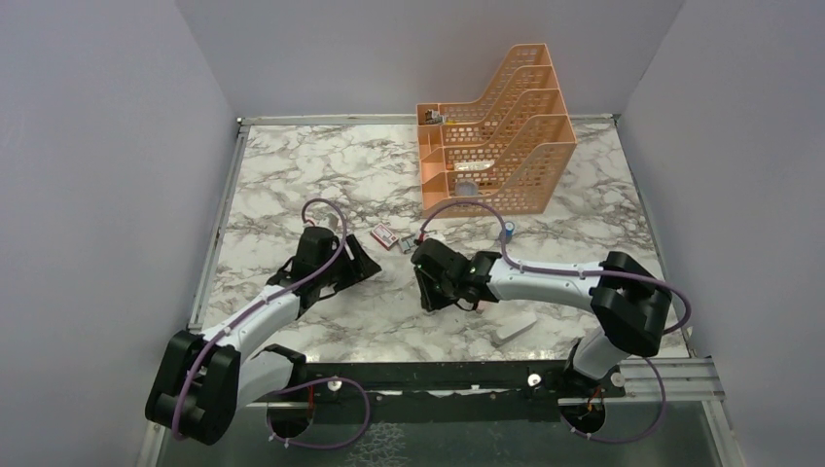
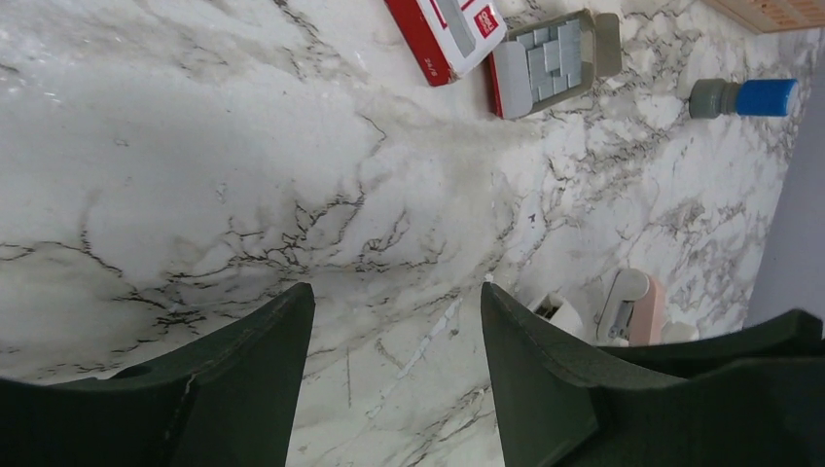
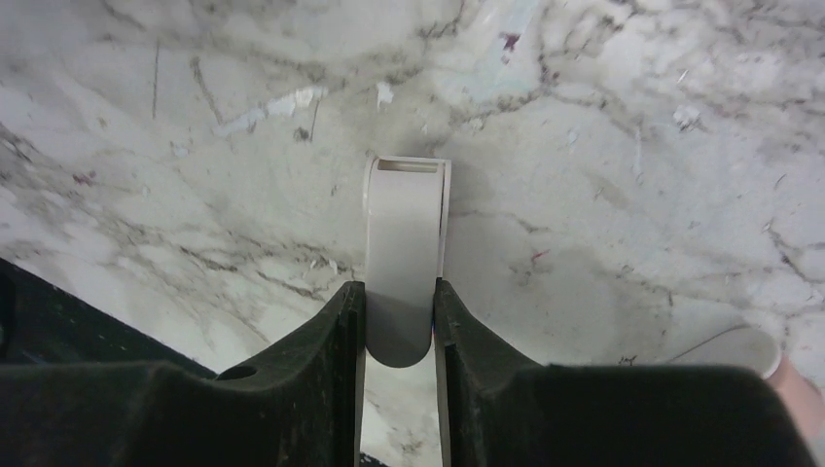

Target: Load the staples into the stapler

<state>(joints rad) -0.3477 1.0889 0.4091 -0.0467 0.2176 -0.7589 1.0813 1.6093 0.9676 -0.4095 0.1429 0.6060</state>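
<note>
The staples are thin grey strips lying flat in a grey tray on the marble table, abt mid-table, w/ nothing touching them. The tray sits right beside a small red box w/ a white label; from my L wrist cam I can't tell if the two touch. Both lie past my L pincer and apart from it. That pincer is spread wide w/ only bare marble btw its two dark fingers, and it holds nothing. The stapler is pale grey-white, low on the table to the R of the tray. My R pincer is squeezed narrow on it: one finger presses each side of the long pale arm, and the arm's tip w/ a small slot pokes out past my fingertips over the table. In the top view my R wrist covers the stapler, so I can't see it there. A small blue tube stands upright farther R of the tray, not touching it. An orange rack stands at the back of the table. A pale grey block lies near my R arm, close to the near edge.
</note>
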